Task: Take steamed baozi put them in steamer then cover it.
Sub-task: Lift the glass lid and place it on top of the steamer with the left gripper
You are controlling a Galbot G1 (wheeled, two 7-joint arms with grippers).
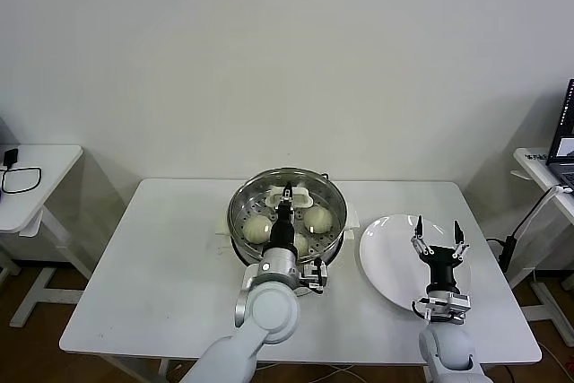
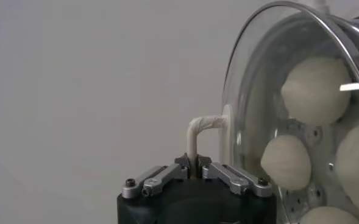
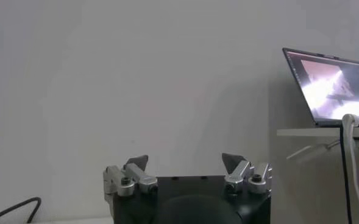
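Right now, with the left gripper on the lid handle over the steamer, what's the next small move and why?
Probably open the left gripper and lift clear. It is shut on the cover's white handle, the cover appears seated on the steamer, and baozi show through the glass. The right gripper waits open over the plate.

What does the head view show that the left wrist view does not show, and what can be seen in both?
Only the head view shows the white plate, the open right gripper over it, the table and the whole steamer. Only the left wrist view shows closely that the left gripper is shut on the cover's white handle, and the glass cover from the side. Both show the baozi under the cover.
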